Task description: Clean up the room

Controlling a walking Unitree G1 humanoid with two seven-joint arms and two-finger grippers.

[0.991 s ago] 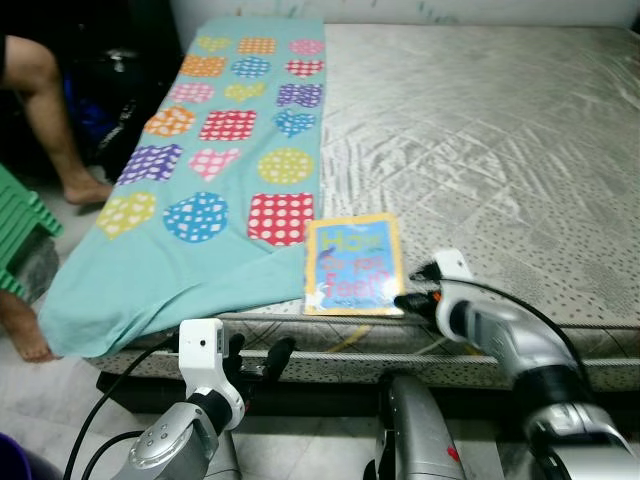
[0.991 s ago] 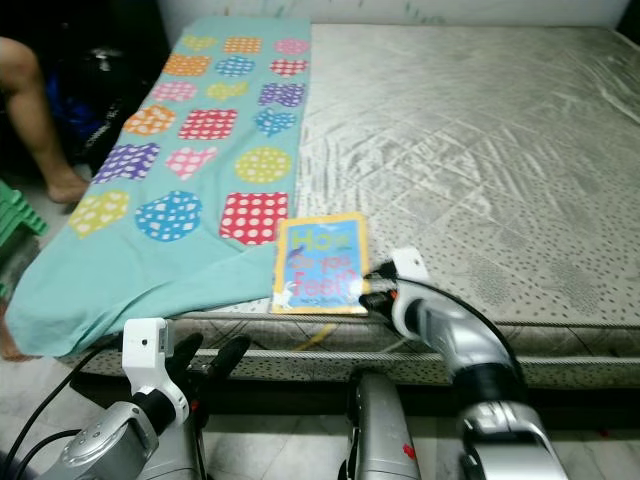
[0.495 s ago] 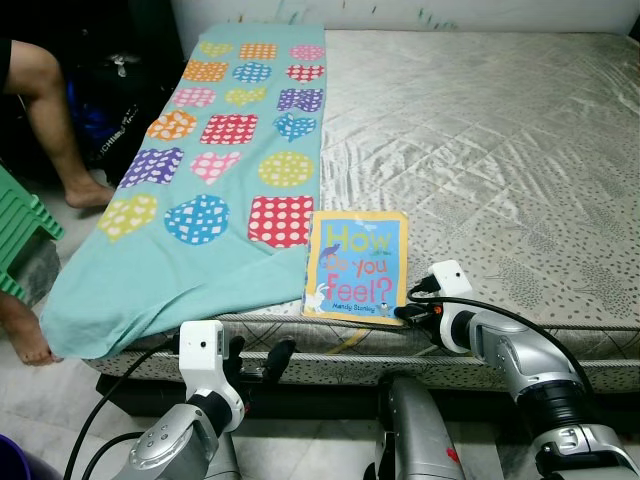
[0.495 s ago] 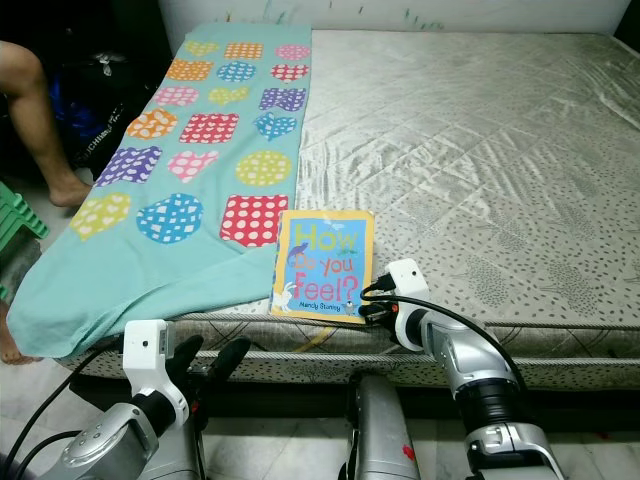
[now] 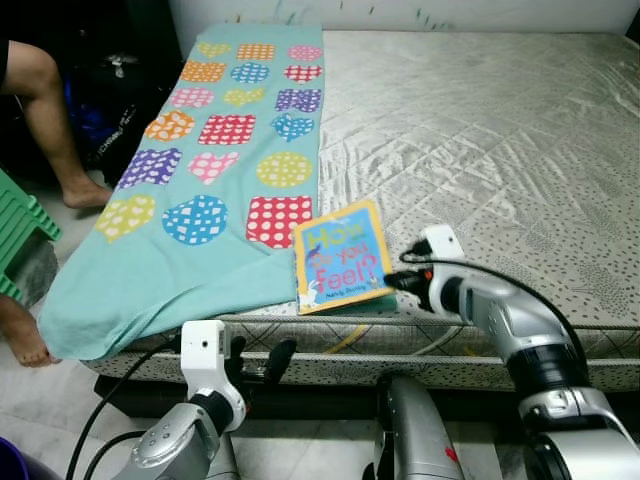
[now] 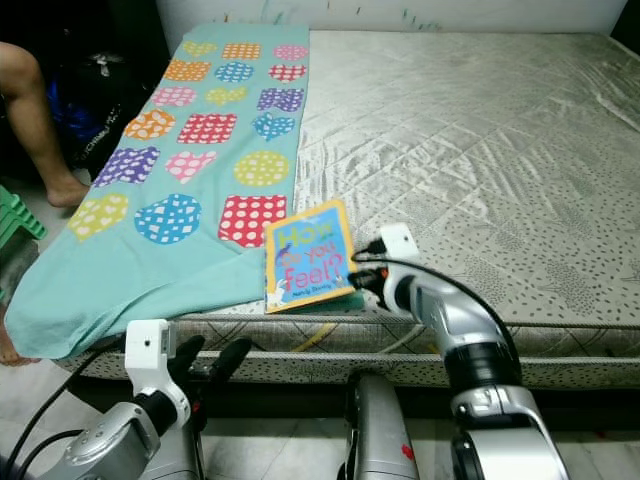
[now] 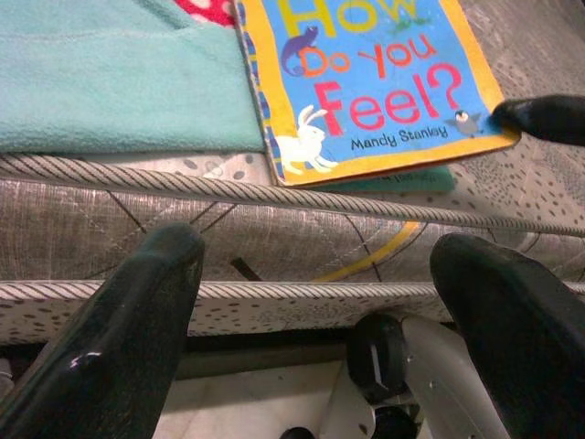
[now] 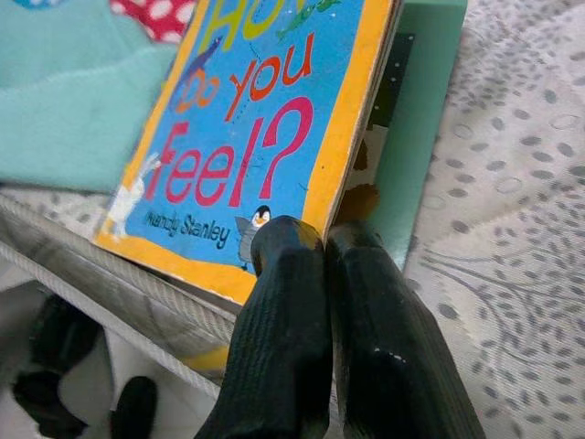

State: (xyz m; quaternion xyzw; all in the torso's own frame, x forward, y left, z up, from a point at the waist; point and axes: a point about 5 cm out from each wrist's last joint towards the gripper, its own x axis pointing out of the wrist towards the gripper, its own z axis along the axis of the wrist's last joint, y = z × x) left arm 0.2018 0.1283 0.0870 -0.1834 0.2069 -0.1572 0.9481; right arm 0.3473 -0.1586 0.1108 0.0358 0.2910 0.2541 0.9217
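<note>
A children's book [image 5: 342, 256] with a blue and yellow cover, "How Do You Feel?", lies on the grey mattress [image 5: 480, 130] near its front edge, beside a teal blanket [image 5: 210, 180]. My right gripper [image 5: 392, 281] is shut on the cover's lower right corner [image 8: 315, 224]. The cover is raised a little, and a green page [image 8: 416, 110] shows under it. My left gripper [image 5: 257, 358] hangs open in front of the book [image 7: 366, 82] and not touching it.
The teal blanket with bright dotted patches drapes over the mattress's left side and front edge. A person's leg [image 5: 50, 110] and foot [image 5: 20, 335] are on the floor at the left, by a green stool [image 5: 20, 230]. Dark bags [image 5: 110, 110] lie behind.
The right gripper has pinched the book's corner and pulled it up and left. The cover has tilted and turned, baring the green page. The left arm has stayed put.
</note>
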